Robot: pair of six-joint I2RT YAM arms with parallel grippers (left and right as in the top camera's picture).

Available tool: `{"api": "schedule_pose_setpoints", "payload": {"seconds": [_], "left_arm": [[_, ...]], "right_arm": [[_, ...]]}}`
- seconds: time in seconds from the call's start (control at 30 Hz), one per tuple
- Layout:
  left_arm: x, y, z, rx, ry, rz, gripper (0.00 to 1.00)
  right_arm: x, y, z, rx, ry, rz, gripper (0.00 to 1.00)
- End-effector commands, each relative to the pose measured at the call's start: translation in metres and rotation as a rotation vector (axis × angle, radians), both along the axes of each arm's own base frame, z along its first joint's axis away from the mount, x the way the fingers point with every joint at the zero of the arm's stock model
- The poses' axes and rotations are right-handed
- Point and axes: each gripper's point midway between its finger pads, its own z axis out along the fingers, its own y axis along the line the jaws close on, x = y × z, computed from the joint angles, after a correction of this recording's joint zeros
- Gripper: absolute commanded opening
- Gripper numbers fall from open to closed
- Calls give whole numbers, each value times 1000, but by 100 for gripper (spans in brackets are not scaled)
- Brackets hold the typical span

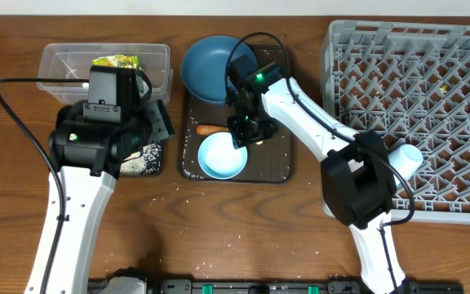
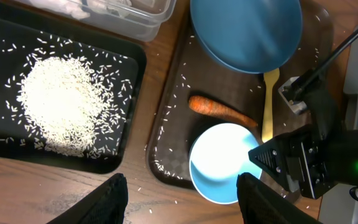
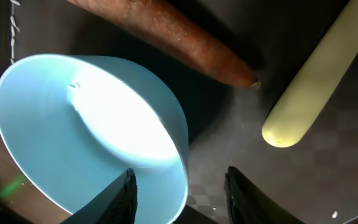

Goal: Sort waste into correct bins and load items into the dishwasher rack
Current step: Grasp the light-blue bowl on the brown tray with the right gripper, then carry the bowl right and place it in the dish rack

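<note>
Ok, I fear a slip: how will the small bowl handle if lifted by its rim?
The bowl looks rigid and glossy, so a thin-rim pinch may slip or let it tilt. It looks empty, probably light. Pushed, it may slide toward the carrot.

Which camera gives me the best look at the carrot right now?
Left wrist: the carrot shows end to end on the brown tray. Overhead, the right gripper hides its thin end. Right wrist is close up but cuts off its thick end.

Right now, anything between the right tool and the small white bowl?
Nothing visible. The right tool straddles the rim of the small white bowl; the thin orange carrot and yellow plastic spoon lie beside it, clear of the tool.
</note>
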Motion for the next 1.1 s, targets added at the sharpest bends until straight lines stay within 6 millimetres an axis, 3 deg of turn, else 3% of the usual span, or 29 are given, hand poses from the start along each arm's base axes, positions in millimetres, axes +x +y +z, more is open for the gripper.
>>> {"api": "schedule_pose_setpoints", "payload": {"seconds": [0.0,0.2,0.37,0.53,0.67,0.7,0.83,0.9,1.07], "left_arm": [[1,4,-2,10,6,14,59],[1,4,-4,12,16,14,59],[1,4,-7,13,27,14,60],[2,4,-10,14,38,14,60],[2,4,-11,14,39,14,61],[2,4,-11,14,39,14,66],[2,4,-11,14,39,14,74],[2,4,-11,14,39,14,78],[2,4,-11,14,39,14,86]], "right_arm": [[-4,1,-9,-20,10,0,43],[-12,0,-23,-33,22,11,26],[-14,-1,-29,-35,24,11,2],[-5,-2,-21,-15,-3,-3,1],[10,-9,7,20,-56,-36,1],[15,-13,17,32,-76,-48,1],[43,-42,71,55,-217,-132,1],[59,-67,99,37,-308,-209,1],[97,-172,165,-175,-589,-529,1]]}}
